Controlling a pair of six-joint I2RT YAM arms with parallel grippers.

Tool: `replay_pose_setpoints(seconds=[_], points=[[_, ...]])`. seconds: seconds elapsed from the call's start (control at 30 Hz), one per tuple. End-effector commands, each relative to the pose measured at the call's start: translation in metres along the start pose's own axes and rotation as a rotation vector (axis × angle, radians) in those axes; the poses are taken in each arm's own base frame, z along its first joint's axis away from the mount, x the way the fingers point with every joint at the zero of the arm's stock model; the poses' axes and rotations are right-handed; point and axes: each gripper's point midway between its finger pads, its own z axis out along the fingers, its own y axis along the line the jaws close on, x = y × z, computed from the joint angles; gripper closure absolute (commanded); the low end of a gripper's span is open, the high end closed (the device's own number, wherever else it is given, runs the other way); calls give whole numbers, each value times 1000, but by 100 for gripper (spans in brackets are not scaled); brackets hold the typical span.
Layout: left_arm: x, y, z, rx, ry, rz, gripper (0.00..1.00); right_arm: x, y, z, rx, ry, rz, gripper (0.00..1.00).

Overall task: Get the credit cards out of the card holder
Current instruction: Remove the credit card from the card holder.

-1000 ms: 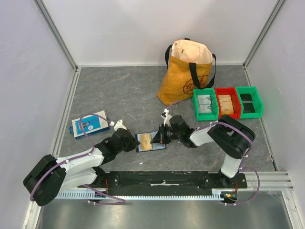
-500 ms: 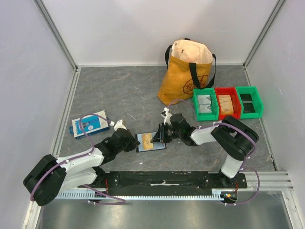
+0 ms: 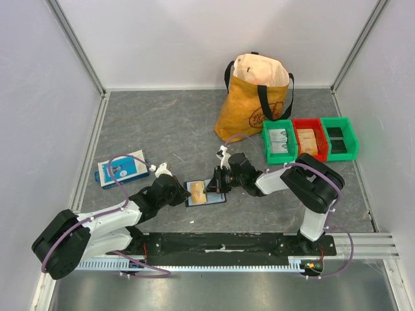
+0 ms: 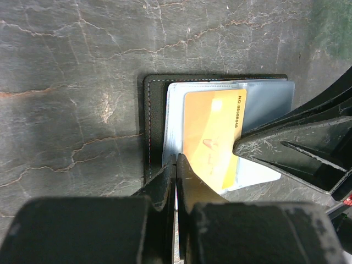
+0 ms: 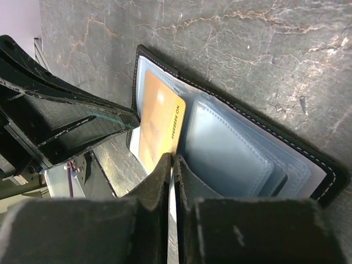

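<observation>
The black card holder (image 3: 219, 197) lies open on the grey table between my two grippers. It also shows in the left wrist view (image 4: 154, 110) and the right wrist view (image 5: 324, 173). An orange credit card (image 3: 198, 190) sticks partway out of its clear sleeves (image 4: 212, 132) (image 5: 157, 124). Pale blue-grey cards (image 5: 231, 148) sit in the sleeves beside it (image 4: 267, 99). My left gripper (image 3: 184, 192) (image 4: 176, 158) is shut, tips at the holder's near edge. My right gripper (image 3: 213, 188) (image 5: 172, 158) is shut, tips at the orange card's right edge.
A blue-and-white flat box (image 3: 122, 168) lies at the left. A yellow tote bag (image 3: 256, 97) stands at the back. To its right stand a green bin (image 3: 279, 142), a red bin (image 3: 310, 139) and another green bin (image 3: 339, 138). Walls close in the table.
My right gripper has shifted slightly left over the holder. The left arm and the holder have stayed put.
</observation>
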Motion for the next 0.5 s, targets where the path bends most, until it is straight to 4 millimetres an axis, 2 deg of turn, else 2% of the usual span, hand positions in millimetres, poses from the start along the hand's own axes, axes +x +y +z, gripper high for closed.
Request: replay_pose_setpoints(seconds=[0.0,0.13,0.33,0.47], points=[[10,13,0,-38,32,6,98,1,-6,1,15,2,-10,99],[8,13,-1,-36,24,1,98,-2,-13,-8,38,-10,-10,100],[5,9,-4,-14,12,3,98,-13,-17,-32,76,-33,-28,100],[4,6,-4,-3,10,11,98,-16,-15,-35,77,-29,-44,100]])
